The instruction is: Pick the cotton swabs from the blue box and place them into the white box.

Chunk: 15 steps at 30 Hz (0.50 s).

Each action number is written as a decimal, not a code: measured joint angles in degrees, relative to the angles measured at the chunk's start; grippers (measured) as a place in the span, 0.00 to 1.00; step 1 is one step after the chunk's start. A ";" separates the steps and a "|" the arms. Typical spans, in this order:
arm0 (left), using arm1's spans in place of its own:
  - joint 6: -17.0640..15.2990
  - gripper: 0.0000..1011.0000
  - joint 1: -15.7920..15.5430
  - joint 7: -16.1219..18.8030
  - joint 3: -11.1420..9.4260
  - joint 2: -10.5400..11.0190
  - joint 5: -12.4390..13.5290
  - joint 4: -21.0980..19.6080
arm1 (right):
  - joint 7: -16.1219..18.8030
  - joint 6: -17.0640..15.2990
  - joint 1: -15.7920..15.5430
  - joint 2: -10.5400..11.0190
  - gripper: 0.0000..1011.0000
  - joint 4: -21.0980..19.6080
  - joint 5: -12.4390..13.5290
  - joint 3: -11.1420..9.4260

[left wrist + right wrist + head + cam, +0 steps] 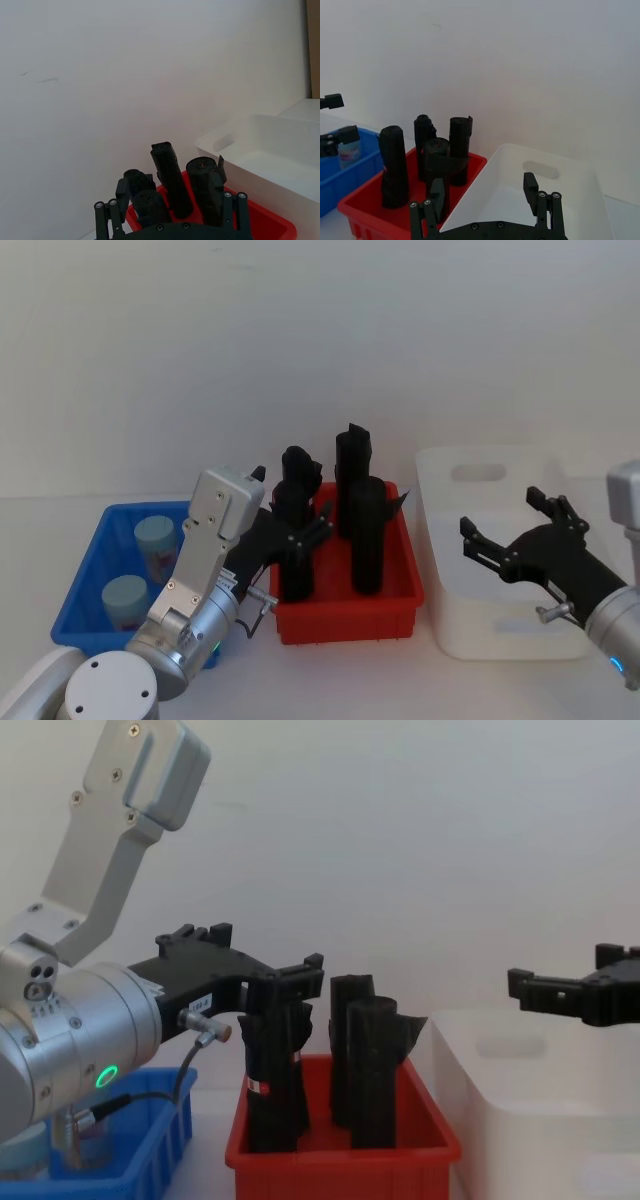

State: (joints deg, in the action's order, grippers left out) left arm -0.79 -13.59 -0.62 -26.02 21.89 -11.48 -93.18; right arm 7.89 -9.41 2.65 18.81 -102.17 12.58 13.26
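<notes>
A plain white wall stood behind a pale tabletop that carried three containers in a row. Two cotton swabs (156,538) stood upright in the blue box (82,585) at the robot's left. Their teal lids faced up, one jar sat toward the far wall and the other nearer the robot, and neither was touched by anything. Standing lid-up, they offered their round sides to a grasp from above, which was probably why they were set that way.

Just beside the blue box, in the middle, sat a red bin (345,625) packed with tall black rolls (367,535), clutter that the task did not call for. The white box (432,540) stood beyond it at the robot's right, taller than both coloured bins.

The left gripper (173,201) hung above the seam between the blue box and the red bin. Its fingers were spread wide, it carried nothing, and it pointed over the black rolls rather than down at the jars. By my reading it would have to turn back and tip downward before it could close on a jar. The right gripper (500,512) hovered over the white box, likewise spread and empty, perhaps posted there to receive a jar or simply kept clear of the left arm's path. With both jars in the blue box, none of the transfer looked done.
</notes>
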 joint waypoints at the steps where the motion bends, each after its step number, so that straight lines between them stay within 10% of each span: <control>1: 0.00 0.99 0.00 0.00 0.00 0.00 0.00 0.00 | 0.51 -0.61 0.25 0.00 0.99 -0.09 -0.32 0.05; 15: 0.00 0.99 0.00 0.00 0.00 0.00 0.00 0.00 | 7.93 -10.32 6.54 -1.89 0.99 2.33 -3.59 1.09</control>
State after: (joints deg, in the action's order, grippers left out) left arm -0.79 -13.59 -0.63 -26.02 21.89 -11.48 -93.18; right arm 15.82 -19.73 9.19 16.92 -99.84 9.00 14.35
